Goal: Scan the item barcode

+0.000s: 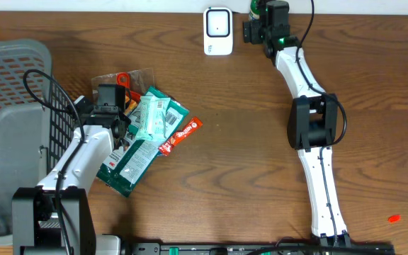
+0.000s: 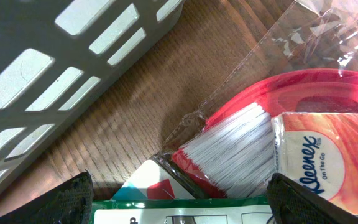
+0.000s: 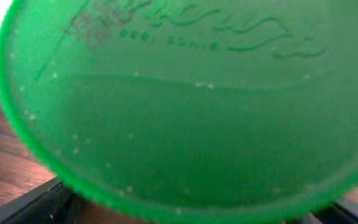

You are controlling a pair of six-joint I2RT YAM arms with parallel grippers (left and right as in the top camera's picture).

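Note:
The white barcode scanner [image 1: 218, 30] stands at the table's far edge. Just right of it my right gripper [image 1: 257, 20] is at a green round container [image 1: 256, 6]. In the right wrist view its green face [image 3: 179, 106] fills the frame, with dark fingers [image 3: 36, 202] wide at the bottom corners [image 3: 185, 214]; contact does not show. My left gripper [image 1: 110, 99] hovers open [image 2: 182, 208] over a pile of packets. Under it lie a green-and-white packet [image 2: 185, 214], a red brush [image 2: 229, 149] in clear wrap and a Kleenex pack [image 2: 328, 162].
A grey slatted basket [image 1: 13, 78] fills the left side, its wall [image 2: 55, 81] close to my left gripper. The pile also holds a mint packet [image 1: 151, 117], a dark green packet [image 1: 129, 166] and a red bar [image 1: 183, 134]. A small red object [image 1: 393, 219] lies at the front right.

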